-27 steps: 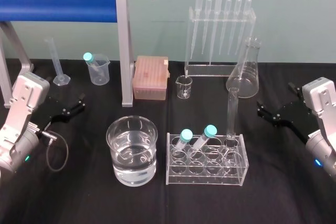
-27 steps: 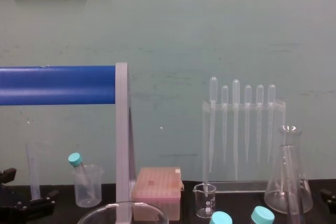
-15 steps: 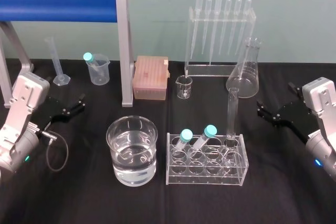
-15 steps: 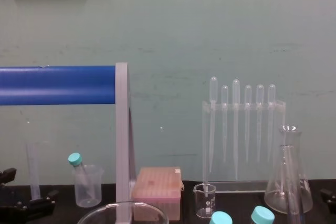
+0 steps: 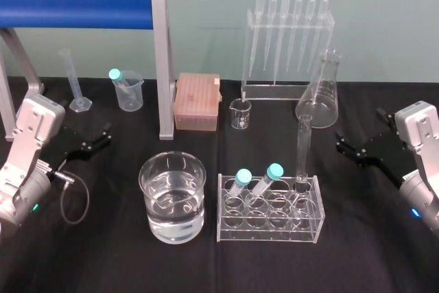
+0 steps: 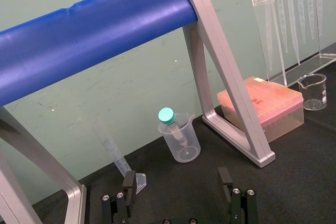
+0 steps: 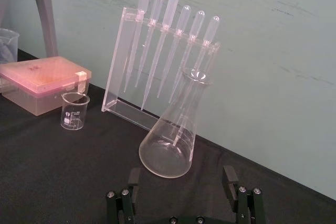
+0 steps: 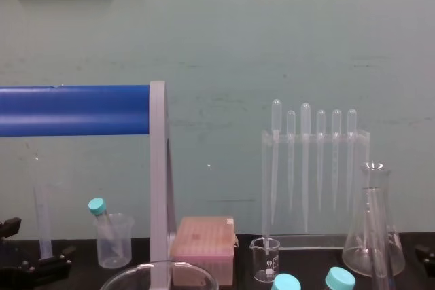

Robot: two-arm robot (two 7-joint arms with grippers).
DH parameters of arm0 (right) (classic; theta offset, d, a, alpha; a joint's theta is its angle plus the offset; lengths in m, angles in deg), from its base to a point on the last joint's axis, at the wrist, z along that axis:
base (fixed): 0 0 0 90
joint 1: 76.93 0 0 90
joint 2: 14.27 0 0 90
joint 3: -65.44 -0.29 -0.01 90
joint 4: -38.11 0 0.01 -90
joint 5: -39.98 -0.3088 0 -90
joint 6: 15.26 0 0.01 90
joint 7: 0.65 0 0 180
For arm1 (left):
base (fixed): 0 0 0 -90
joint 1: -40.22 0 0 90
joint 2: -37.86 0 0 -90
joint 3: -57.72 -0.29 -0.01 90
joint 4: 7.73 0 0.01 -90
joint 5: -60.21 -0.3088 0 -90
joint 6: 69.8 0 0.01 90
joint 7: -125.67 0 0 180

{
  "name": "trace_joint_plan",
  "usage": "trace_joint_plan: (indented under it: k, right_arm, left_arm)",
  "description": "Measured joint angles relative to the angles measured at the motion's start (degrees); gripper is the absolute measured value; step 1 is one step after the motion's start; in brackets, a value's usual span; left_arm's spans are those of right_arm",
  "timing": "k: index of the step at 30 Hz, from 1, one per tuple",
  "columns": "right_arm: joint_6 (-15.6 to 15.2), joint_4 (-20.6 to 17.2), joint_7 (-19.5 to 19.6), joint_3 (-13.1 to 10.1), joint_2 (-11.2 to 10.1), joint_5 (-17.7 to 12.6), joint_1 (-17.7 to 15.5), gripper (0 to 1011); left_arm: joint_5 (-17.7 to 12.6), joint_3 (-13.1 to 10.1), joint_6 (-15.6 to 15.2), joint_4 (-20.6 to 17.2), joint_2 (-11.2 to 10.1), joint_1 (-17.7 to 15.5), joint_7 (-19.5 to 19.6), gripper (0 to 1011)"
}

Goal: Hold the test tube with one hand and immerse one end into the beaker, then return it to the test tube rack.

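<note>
The test tube stands upright in the rack's back right corner, away from the beaker. My left jaws and right jaws both gape empty, well apart from it.

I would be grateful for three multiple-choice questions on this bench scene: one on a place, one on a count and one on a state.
1. Where is the test tube?
A. Lying flat before the rack.
B. Upright in the rack's right end.
C. Leaning in the rack's left end.
2. How many teal-capped tubes stand in the rack?
A. One.
B. Two.
C. Four.
3. How is the right gripper?
A. Open, empty.
B. Shut on the test tube.
C. Shut on a teal-capped tube.
Answers: 1 B, it rises from the right-end hole; 2 B, two teal caps show; 3 A, its jaws stand apart, holding nothing.
</note>
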Motion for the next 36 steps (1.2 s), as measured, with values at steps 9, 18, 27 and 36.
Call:
trace_joint_plan:
  k: [9,18,27,36]
  right_arm:
    - [0.00,0.00,0.00,0.00,0.00,0.00,0.00,1003]
    - [0.00,0.00,0.00,0.00,0.00,0.00,0.00,1003]
    - [-0.45,-0.01,0.39,-0.26,0.21,0.34,0.04,1003]
    - [-2.70,-3.65,5.32,-4.20,2.93,0.46,-0.71,1003]
  left_arm:
    - [0.00,0.00,0.00,0.00,0.00,0.00,0.00,1000]
    - [0.00,0.00,0.00,0.00,0.00,0.00,0.00,1000]
    - [0.00,0.00,0.00,0.00,0.00,0.00,0.00,1000]
    - [0.00,0.00,0.00,0.00,0.00,0.00,0.00,1000]
